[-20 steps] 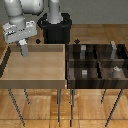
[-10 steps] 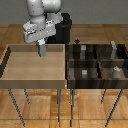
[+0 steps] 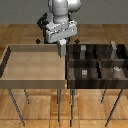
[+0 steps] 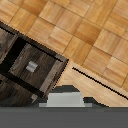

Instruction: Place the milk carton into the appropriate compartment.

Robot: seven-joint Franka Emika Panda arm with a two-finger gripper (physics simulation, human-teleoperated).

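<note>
gripper [image 3: 62, 49] is seen above the tray/bin [image 3: 95, 64] border, pinched on the carton [image 4: 63, 97], which is held beneath it. carton is judged light, stiff, smooth-sided; best held by flat sides, below the peak.

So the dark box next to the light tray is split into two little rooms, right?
Not quite. The dark box next to the light tray is split into four little rooms, set two by two, not two. The exterior view shows the dividers crossing in the middle of it.
</note>
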